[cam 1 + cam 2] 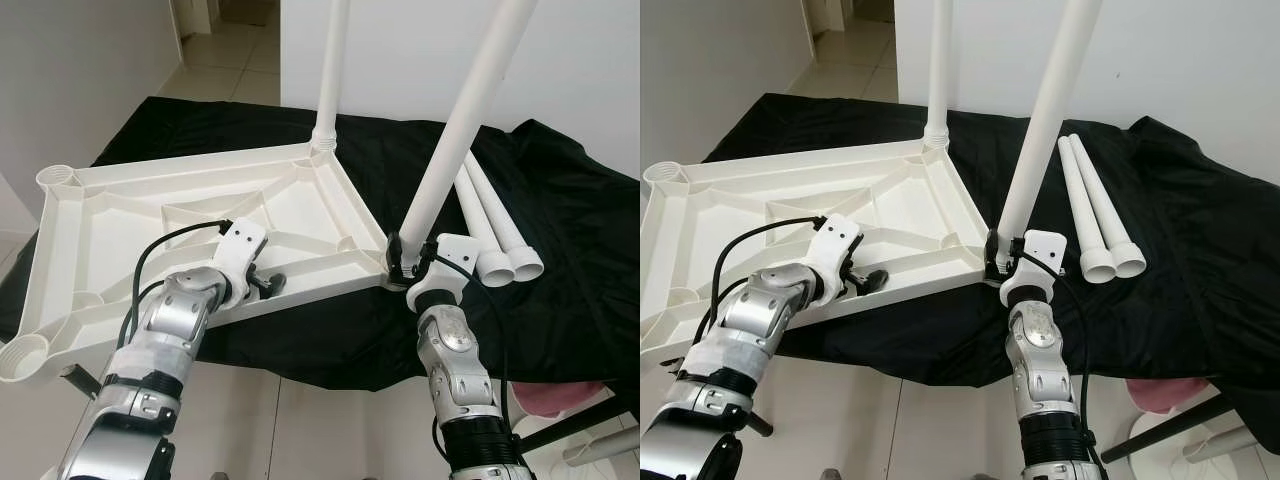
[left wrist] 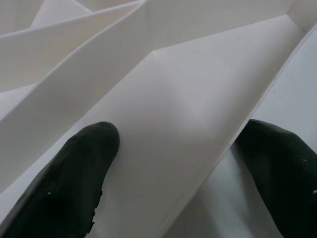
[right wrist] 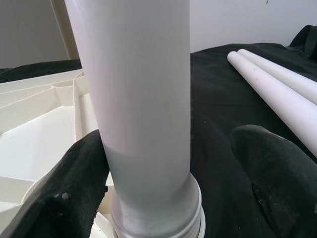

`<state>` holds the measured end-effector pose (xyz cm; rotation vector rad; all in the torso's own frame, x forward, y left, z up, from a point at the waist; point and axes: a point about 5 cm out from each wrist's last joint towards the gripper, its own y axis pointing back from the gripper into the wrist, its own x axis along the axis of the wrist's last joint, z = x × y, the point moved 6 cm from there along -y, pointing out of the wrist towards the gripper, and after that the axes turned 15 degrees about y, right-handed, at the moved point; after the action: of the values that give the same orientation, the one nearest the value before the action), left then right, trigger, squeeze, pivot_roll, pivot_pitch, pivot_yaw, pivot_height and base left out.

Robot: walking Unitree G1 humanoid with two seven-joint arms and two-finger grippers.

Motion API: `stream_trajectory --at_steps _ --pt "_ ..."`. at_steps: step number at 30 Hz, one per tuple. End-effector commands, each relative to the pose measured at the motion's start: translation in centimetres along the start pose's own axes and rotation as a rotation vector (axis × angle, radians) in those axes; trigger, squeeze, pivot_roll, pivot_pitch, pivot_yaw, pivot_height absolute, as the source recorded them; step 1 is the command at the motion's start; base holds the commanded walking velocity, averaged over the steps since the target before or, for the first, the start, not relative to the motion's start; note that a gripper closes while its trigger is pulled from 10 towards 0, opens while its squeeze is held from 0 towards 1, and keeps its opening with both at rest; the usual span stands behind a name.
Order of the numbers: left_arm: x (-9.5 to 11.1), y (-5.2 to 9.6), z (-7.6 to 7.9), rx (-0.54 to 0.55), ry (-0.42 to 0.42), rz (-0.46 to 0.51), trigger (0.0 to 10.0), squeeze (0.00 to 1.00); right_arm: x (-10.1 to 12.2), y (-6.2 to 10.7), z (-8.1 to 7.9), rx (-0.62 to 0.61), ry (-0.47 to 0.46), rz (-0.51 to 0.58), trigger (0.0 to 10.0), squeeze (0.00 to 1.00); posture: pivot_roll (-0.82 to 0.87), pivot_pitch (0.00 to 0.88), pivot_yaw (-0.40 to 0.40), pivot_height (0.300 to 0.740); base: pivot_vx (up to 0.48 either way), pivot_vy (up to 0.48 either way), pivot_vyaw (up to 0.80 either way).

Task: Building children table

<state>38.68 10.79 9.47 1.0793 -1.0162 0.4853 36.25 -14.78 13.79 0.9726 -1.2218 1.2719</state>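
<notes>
A white tabletop point(image 1: 120, 215) lies upside down on a black cloth. One white leg point(image 1: 332, 70) stands upright in its far corner socket. A second leg point(image 1: 455, 140) leans to the right with its base in the near right corner socket. My right gripper point(image 1: 403, 262) is open around that base; one finger point(image 3: 74, 188) touches the leg point(image 3: 143, 99) and the other stands apart. My left gripper point(image 1: 262, 282) is open around the tabletop's near rim point(image 2: 198, 124), a finger point(image 2: 79, 168) on each side of the wall.
Two loose white legs point(image 1: 495, 235) lie side by side on the black cloth point(image 1: 570, 250) to the right. Open sockets point(image 1: 55, 178) sit at the tabletop's left corners. The near table edge drops to a tiled floor. A pink object point(image 1: 560, 400) is low on the right.
</notes>
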Motion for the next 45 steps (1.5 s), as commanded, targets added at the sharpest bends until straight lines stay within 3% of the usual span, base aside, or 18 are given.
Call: stream_trajectory --at_steps 1,3,4,5,14,24,25,26,31,34,37,39,42,43,44,45 --pt "0.0 0.2 -3.0 0.204 0.018 0.001 4.6 0.0 -0.7 0.2 0.6 -0.028 0.006 -0.033 10.0 0.0 0.0 0.0 -0.02 0.74 0.0 0.0 0.0" --pt "0.2 0.1 -3.1 0.206 0.023 0.003 4.1 0.0 -0.7 0.2 0.7 -0.032 0.006 -0.034 10.0 0.0 0.0 0.0 -0.02 0.74 0.0 0.0 0.0" --pt "0.5 0.1 -3.1 0.204 0.025 0.008 1.5 0.0 -0.7 0.1 0.7 -0.034 0.006 -0.034 10.0 0.0 0.0 0.0 -0.016 0.74 0.0 0.0 0.0" --pt "0.7 0.0 -3.0 0.201 0.028 0.012 0.0 0.0 -0.7 0.1 0.7 -0.036 0.006 -0.033 10.0 0.0 0.0 0.0 -0.016 0.74 0.0 0.0 0.0" --pt "1.7 -0.3 -2.5 0.183 0.024 0.029 0.0 0.0 -0.4 -0.5 1.4 -0.053 0.015 -0.027 10.0 0.0 0.0 0.0 -0.018 0.74 0.0 0.0 0.0" --pt "2.5 -1.0 -0.8 0.146 0.015 0.06 0.0 0.0 -0.2 -0.9 1.6 -0.052 0.025 -0.021 10.0 0.0 0.0 0.0 -0.031 0.74 0.0 0.0 0.0" --pt "2.7 -1.2 -0.4 0.14 0.008 0.07 0.4 0.0 -0.1 -1.0 1.6 -0.052 0.028 -0.02 10.0 0.0 0.0 0.0 -0.032 0.74 0.0 0.0 0.0" --pt "3.1 -1.3 0.1 0.127 -0.013 0.088 10.0 0.0 -0.1 -1.1 1.6 -0.052 0.03 -0.019 10.0 0.0 0.0 0.0 -0.033 0.74 0.0 0.0 0.0" --pt "3.7 -1.5 0.8 0.111 -0.054 0.118 10.0 0.0 0.0 -1.2 1.7 -0.053 0.034 -0.017 10.0 0.0 0.0 0.0 -0.033 0.74 0.0 0.0 0.0" --pt "6.5 -1.1 3.7 0.048 -0.204 0.299 10.0 0.0 0.0 -1.4 1.7 -0.054 0.038 -0.017 10.0 0.0 0.0 0.0 -0.032 0.74 0.0 0.0 0.0" --pt "6.6 -1.2 4.5 0.02 -0.21 0.314 10.0 0.0 0.0 -1.4 1.7 -0.055 0.039 -0.017 10.0 0.0 0.0 0.0 -0.03 0.74 0.0 0.0 0.0" --pt "6.8 -1.1 6.2 -0.092 -0.144 0.345 10.0 0.0 0.0 -1.5 1.7 -0.059 0.039 -0.018 10.0 0.0 0.0 0.0 -0.028 0.74 0.0 0.0 0.0" --pt "6.8 -1.1 6.2 -0.092 -0.144 0.345 10.0 0.0 0.0 -1.5 1.7 -0.059 0.039 -0.018 10.0 0.0 0.0 0.0 -0.028 0.74 0.0 0.0 0.0" --pt "7.0 -1.0 6.6 -0.125 -0.097 0.357 10.0 0.26 0.0 -1.5 1.7 -0.06 0.04 -0.018 10.0 0.0 0.0 0.0 -0.026 0.74 0.0 0.0 0.0" --pt "7.7 -0.7 6.6 -0.139 -0.059 0.393 10.0 1.0 0.0 -1.6 1.8 -0.063 0.041 -0.018 10.0 0.0 0.0 0.0 -0.024 0.74 0.0 0.0 0.0" --pt "7.7 -0.7 6.6 -0.139 -0.059 0.393 10.0 1.0 0.0 -1.6 1.8 -0.063 0.041 -0.018 10.0 0.0 0.0 0.0 -0.024 0.74 0.0 0.0 0.0"
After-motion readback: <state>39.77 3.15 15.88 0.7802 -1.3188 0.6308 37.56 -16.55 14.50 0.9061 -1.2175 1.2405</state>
